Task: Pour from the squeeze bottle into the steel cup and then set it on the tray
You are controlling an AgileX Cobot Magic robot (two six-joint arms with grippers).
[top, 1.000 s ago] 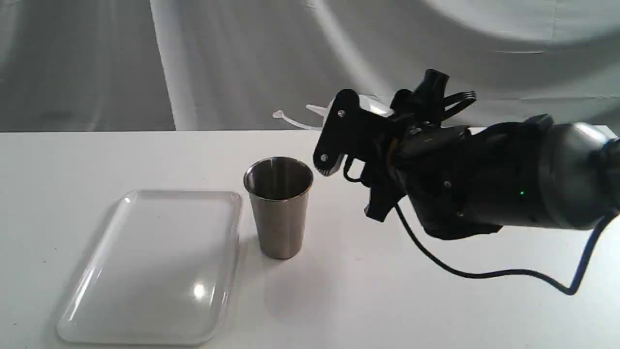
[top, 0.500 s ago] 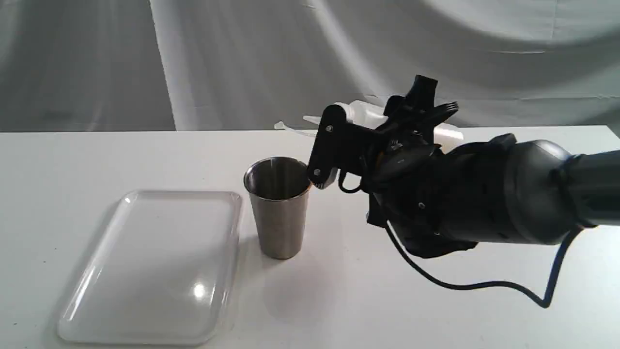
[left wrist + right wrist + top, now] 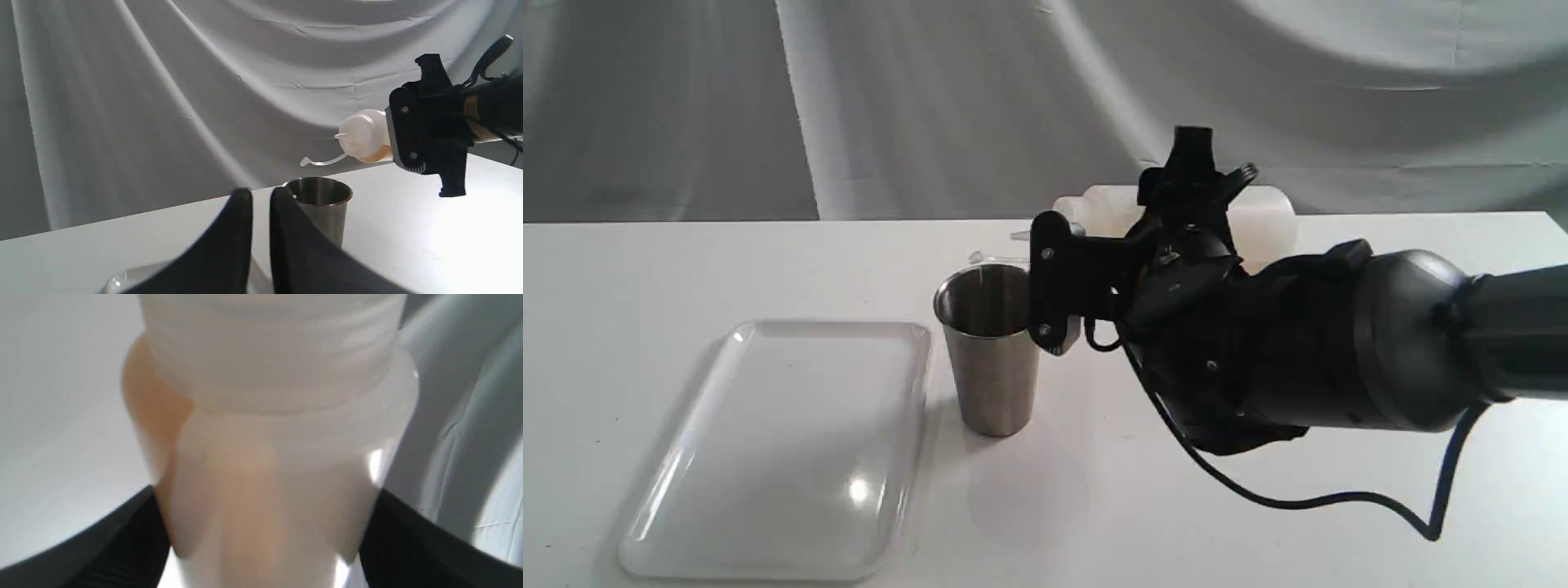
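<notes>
Left wrist view: nozzle nearing the cup mouth

We log the right gripper (image 3: 425, 134) clamped on the squeeze bottle (image 3: 363, 136). Its long axis is near level, nozzle just above the steel cup (image 3: 320, 196). We see the left gripper (image 3: 260, 206) idle, fingers nearly together. The tray (image 3: 768, 457) lies beside the cup. Versus a second ago, the bottle sits lower and nearer the rim.
</notes>
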